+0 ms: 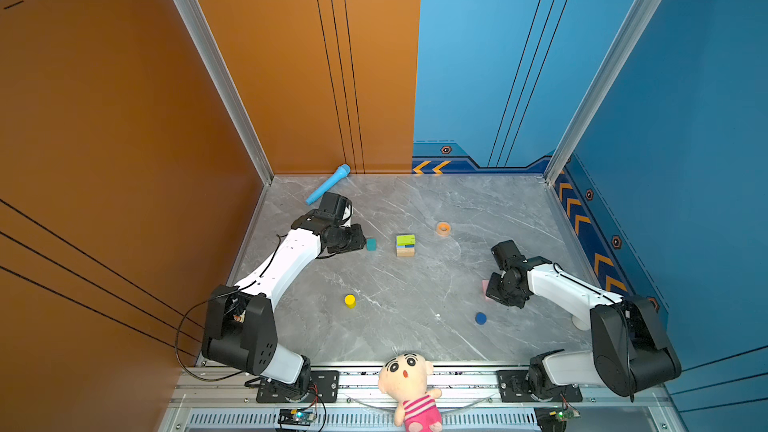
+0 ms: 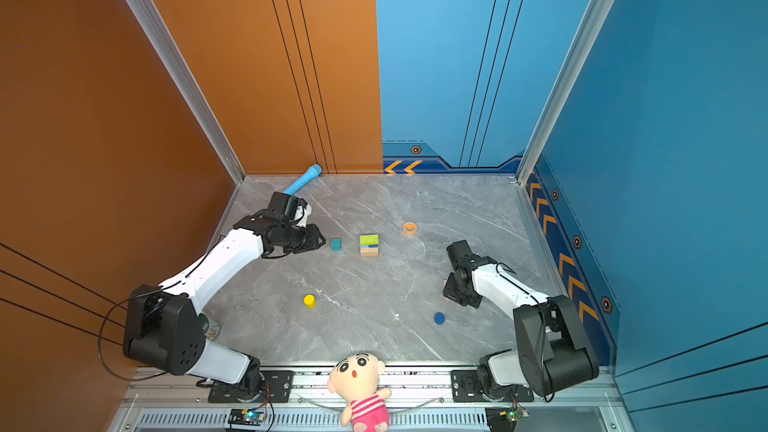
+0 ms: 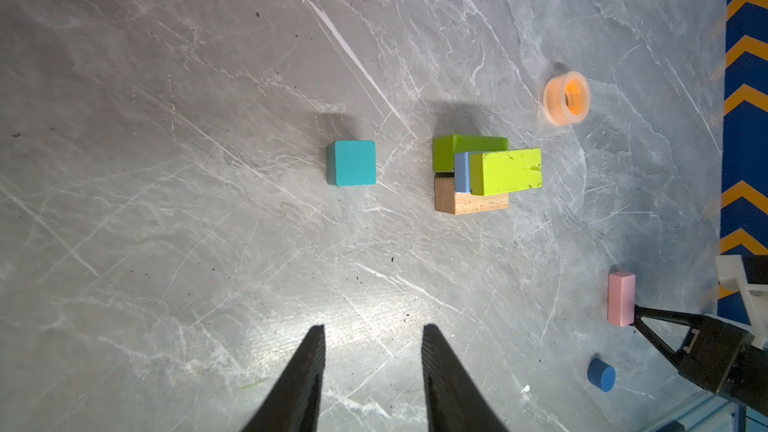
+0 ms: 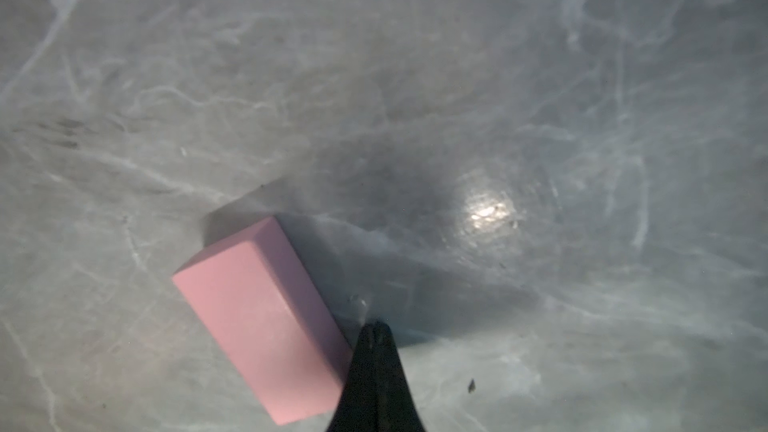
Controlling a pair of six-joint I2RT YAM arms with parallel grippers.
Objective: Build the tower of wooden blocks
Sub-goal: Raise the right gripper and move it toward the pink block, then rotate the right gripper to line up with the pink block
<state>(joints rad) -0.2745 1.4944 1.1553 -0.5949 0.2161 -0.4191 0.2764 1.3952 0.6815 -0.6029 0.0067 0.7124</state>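
Observation:
The partial tower [image 1: 405, 245] [image 2: 369, 245] stands mid-table: a tan brick [image 3: 471, 203] and a green brick [image 3: 453, 149] below, a light blue cube [image 3: 461, 172] on them, and a lime green brick [image 3: 507, 170] on top. A teal cube [image 1: 371, 244] [image 3: 351, 162] sits left of it, just ahead of my left gripper [image 3: 374, 328], which is open and empty. My right gripper [image 4: 376, 324] [image 3: 634, 308] is shut, its tip against the side of a pink brick [image 4: 262, 317] [image 3: 621, 303] lying on the table. A yellow cylinder [image 1: 350, 300] and a dark blue cylinder [image 1: 481, 318] stand loose nearer the front.
An orange tape ring [image 1: 443, 228] [image 3: 567, 97] lies behind and to the right of the tower. A light-blue toy microphone [image 1: 328, 185] lies at the back left by the wall. A plush doll [image 1: 411, 384] sits on the front rail. Walls close in three sides.

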